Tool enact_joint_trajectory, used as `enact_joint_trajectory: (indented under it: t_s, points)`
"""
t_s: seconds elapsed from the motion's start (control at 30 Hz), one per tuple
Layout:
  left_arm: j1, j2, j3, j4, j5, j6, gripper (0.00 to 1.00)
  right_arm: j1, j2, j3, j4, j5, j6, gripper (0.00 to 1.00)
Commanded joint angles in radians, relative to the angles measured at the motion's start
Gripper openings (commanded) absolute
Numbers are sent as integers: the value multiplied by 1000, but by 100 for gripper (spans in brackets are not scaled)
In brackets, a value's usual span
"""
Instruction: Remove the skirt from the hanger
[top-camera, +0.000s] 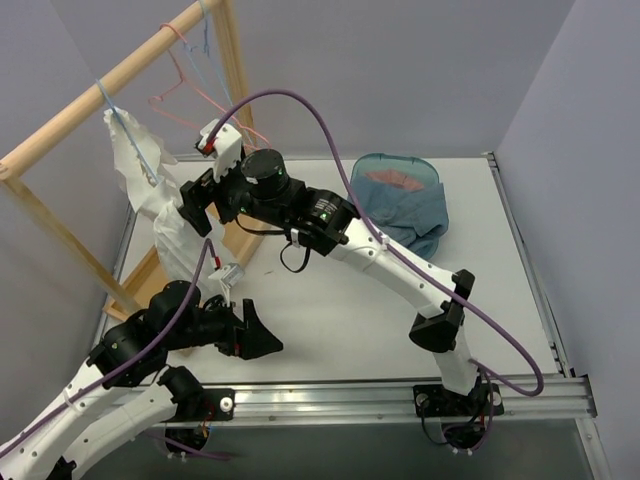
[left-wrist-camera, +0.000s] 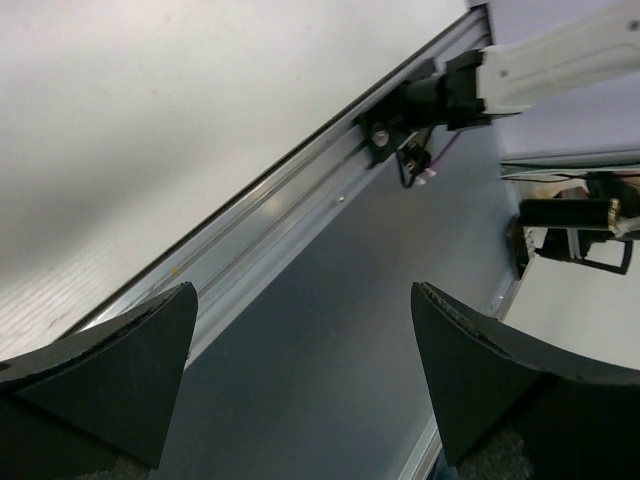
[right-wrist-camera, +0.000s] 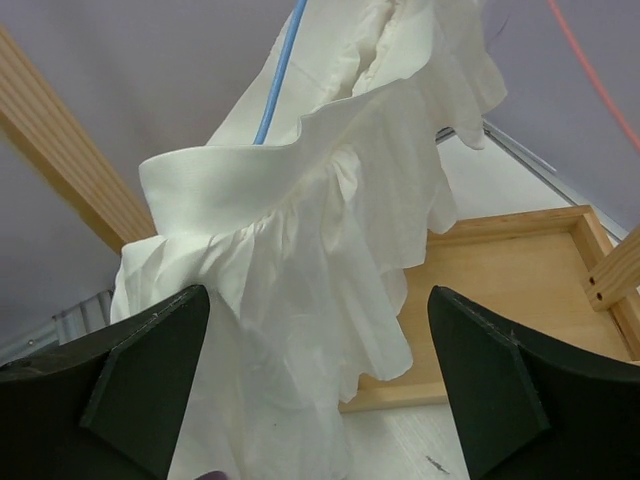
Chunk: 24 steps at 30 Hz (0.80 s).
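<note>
A white ruffled skirt (top-camera: 160, 205) hangs on a blue hanger (top-camera: 135, 140) from the wooden rail (top-camera: 110, 85) at the left. In the right wrist view the skirt (right-wrist-camera: 300, 250) droops from the blue hanger (right-wrist-camera: 280, 70), filling the middle. My right gripper (top-camera: 192, 208) is right at the skirt's lower part. It (right-wrist-camera: 320, 380) is open, one jaw on either side of the cloth in view and nothing pinched. My left gripper (top-camera: 262, 338) is well above the table's near side, away from the skirt. It (left-wrist-camera: 305, 370) is open and empty.
An empty pink hanger (top-camera: 190, 95) hangs further along the rail. The rack's wooden base (right-wrist-camera: 500, 290) lies below the skirt. A teal basket (top-camera: 400, 170) with blue cloth (top-camera: 415, 215) is at the back right. The left wrist sees the metal front rail (left-wrist-camera: 260, 220) and the right arm's base (left-wrist-camera: 430, 100).
</note>
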Motion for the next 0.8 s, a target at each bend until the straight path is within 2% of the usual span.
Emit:
enact_joint_trajectory:
  t_s: [0.0, 0.1, 0.23, 0.5, 0.77]
  points:
    - [-4, 47, 60, -127, -69, -5, 97, 18, -15, 33, 50, -23, 8, 86]
    - [-4, 70, 57, -121, -64, 0, 97, 56, -23, 16, 70, 6, -21, 86]
    - [-4, 99, 50, -113, -56, 15, 98, 136, -37, 17, 82, 185, -138, 86]
    - [-4, 108, 4, -68, -32, 5, 97, 176, -55, 8, 122, 166, -121, 86]
    - [-7, 84, -18, -45, -19, -18, 94, 182, 23, 50, 139, 212, -129, 86]
